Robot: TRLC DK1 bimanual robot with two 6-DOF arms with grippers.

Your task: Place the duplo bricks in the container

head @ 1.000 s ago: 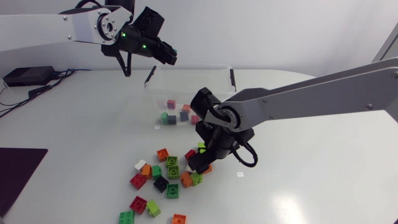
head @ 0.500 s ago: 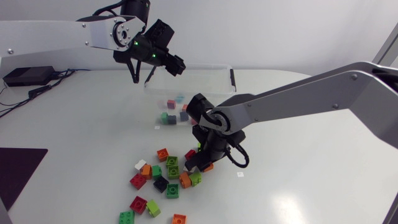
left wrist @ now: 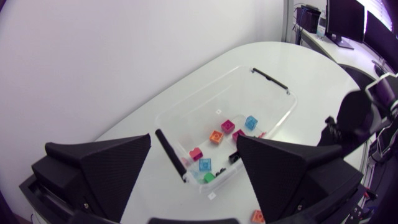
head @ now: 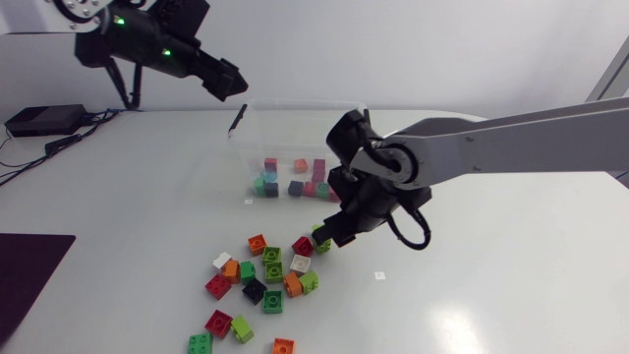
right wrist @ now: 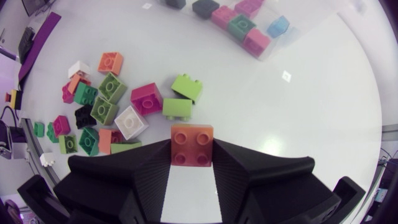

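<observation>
One orange brick (right wrist: 191, 146) is clamped in the right gripper (head: 329, 234) above the loose bricks (head: 272, 261); carry it level over the near wall of the container (head: 300, 105), release low, avoiding the open, empty left gripper (head: 234, 90).

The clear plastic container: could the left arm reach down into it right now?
Probably yes. The left gripper hangs open and empty up to the left of the clear plastic container, which has no lid on, and the left wrist view shows nothing between them.
</observation>
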